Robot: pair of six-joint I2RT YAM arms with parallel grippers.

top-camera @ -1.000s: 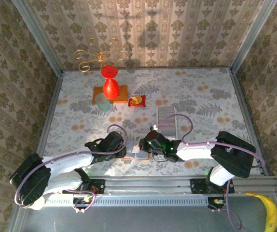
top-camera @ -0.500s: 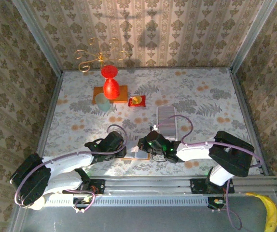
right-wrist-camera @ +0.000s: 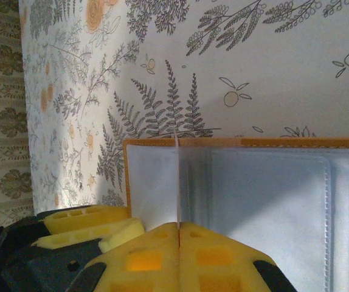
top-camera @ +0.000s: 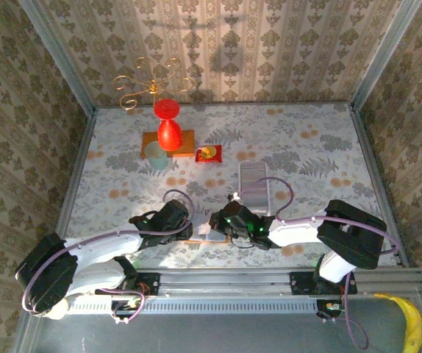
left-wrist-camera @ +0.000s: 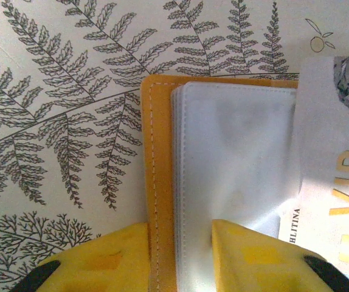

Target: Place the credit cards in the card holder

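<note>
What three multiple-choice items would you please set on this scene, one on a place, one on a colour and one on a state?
1. Where on the table does the card holder lie?
A. beside a red vase
B. at the near edge
C. in the far right corner

2. What colour is its cover?
A. blue
B. black
C. orange

3. What state is the right gripper in?
A. shut on a thin card
B. wide open
C. shut on a banana

Answers:
1 B: the top view shows it at the near edge.
2 C: a stitched orange border frames the clear sleeves.
3 A: its fingers meet with the card's edge standing between them.
</note>
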